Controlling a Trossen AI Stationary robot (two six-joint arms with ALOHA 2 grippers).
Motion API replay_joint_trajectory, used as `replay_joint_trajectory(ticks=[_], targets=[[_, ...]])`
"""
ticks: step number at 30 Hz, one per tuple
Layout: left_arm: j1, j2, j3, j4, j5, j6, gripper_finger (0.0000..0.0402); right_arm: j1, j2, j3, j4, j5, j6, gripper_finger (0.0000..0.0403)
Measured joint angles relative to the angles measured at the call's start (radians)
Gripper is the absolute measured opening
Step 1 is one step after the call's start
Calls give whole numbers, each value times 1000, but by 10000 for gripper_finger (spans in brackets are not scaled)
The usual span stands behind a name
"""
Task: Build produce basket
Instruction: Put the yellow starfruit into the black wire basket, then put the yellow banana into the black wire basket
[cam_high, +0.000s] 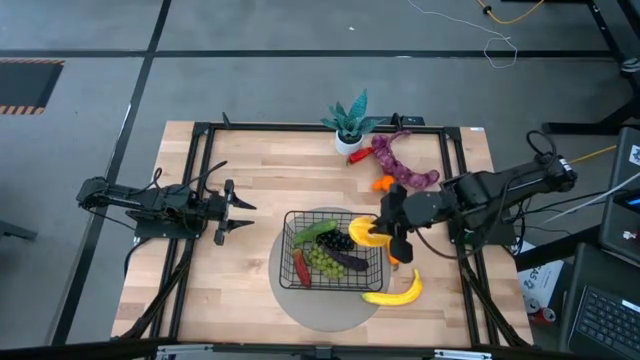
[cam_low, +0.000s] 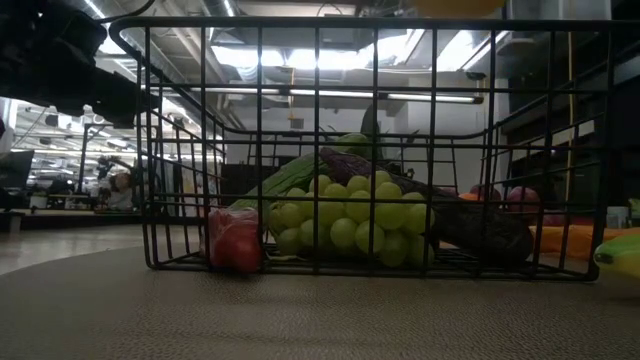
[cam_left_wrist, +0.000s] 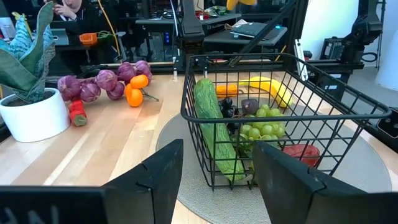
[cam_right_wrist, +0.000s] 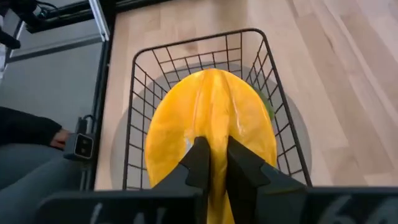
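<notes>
The black wire basket (cam_high: 333, 250) stands on a round grey disc (cam_high: 325, 300). In it lie a cucumber (cam_left_wrist: 214, 124), green grapes (cam_low: 350, 220), dark grapes (cam_high: 340, 241), an eggplant (cam_high: 350, 260) and a red piece (cam_low: 235, 240). My right gripper (cam_high: 380, 233) is shut on a yellow-orange lobed fruit (cam_right_wrist: 211, 118) above the basket's right side. A banana (cam_high: 395, 292) lies at the disc's right edge. My left gripper (cam_high: 240, 210) is open and empty, left of the basket. My right gripper pinches a raised ridge on the yellow-orange fruit (cam_right_wrist: 215, 140) between its two fingers (cam_right_wrist: 199, 158). The fingers come from the table's right side, slanting down. The fruit is lifted clear, over the basket's right rim (cam_high: 382, 250).
A potted plant (cam_high: 350, 125) stands at the far edge. Beside it lie a long purple lumpy string (cam_high: 400, 165), an orange (cam_high: 383, 183) and a small red piece (cam_high: 355, 157). Bare wood lies between my left gripper and the basket.
</notes>
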Motion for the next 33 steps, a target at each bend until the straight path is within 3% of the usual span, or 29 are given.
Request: replay_joint_trajectory(ticks=[7,18,22,27,33], targets=[[0,0,0,0,0,0,188,0,40,0,69,-6,-75,49],[0,0,0,0,0,0,188,0,52,0,74,-17,-68,196],[0,0,0,0,0,0,188,0,27,0,26,23,30,219],[0,0,0,0,0,0,188,-1,-19,8,-199,26,180,215],[0,0,0,0,0,0,188,13,-48,8,-493,24,528,204]])
